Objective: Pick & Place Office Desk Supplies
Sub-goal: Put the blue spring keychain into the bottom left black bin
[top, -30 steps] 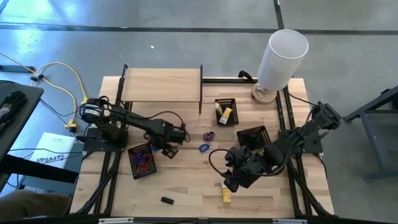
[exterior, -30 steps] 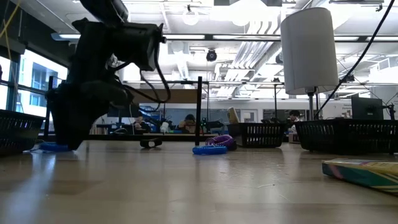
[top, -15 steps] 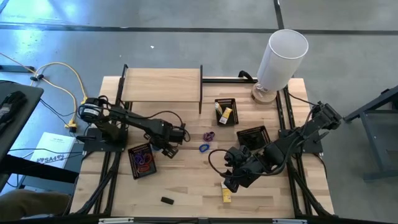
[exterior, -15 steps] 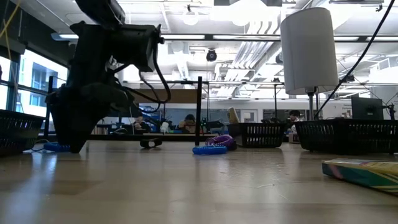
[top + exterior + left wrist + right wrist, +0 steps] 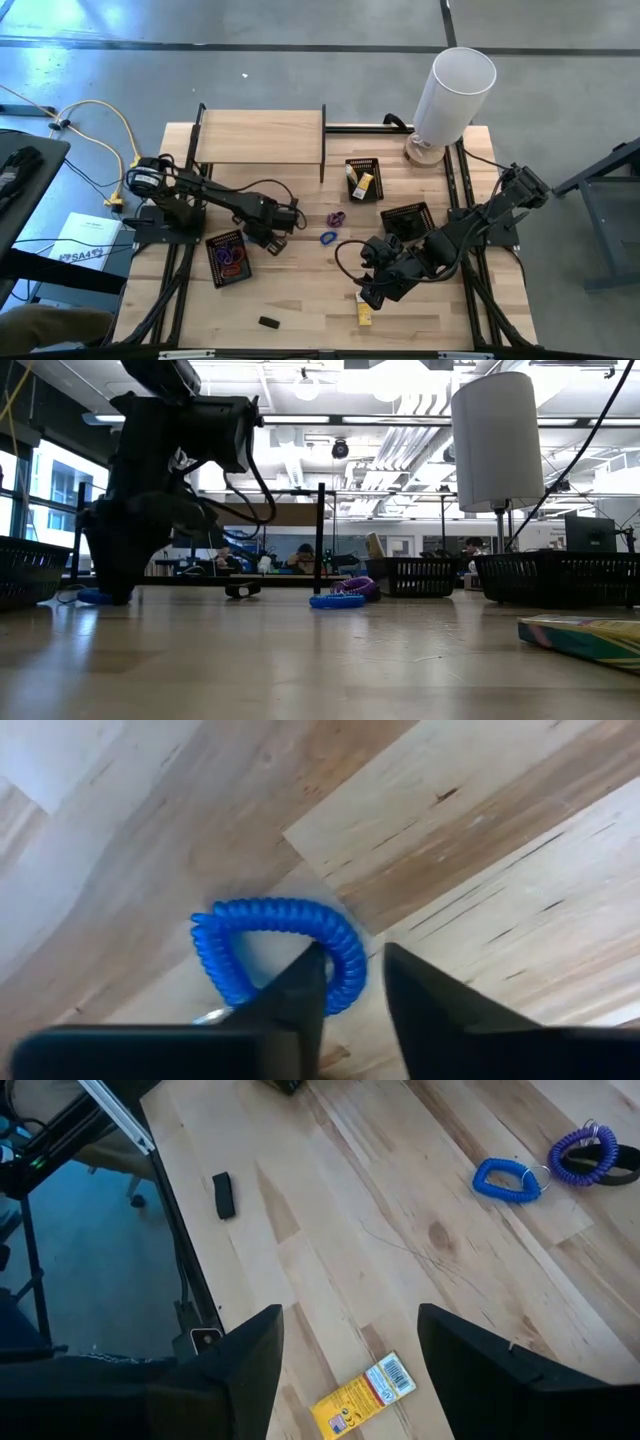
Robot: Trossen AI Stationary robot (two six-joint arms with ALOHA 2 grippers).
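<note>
My left fingers [image 5: 300, 995] straddle one side of a coiled loop [image 5: 275, 955] lying on the surface [image 5: 300, 310]. Two more loops [image 5: 331, 227] lie between my arms. A packet [image 5: 362, 1396] lies just beyond my right fingers [image 5: 262, 1360], with a small block [image 5: 224, 1194] farther off.

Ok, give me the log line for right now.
left gripper: down at blue coil loop | right gripper: open, near yellow packet

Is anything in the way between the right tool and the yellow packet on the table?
Nothing visible. The right tool hangs open by the yellow packet, only bare table between them. The black block lies well aside; the left tool is at a blue loop.
</note>
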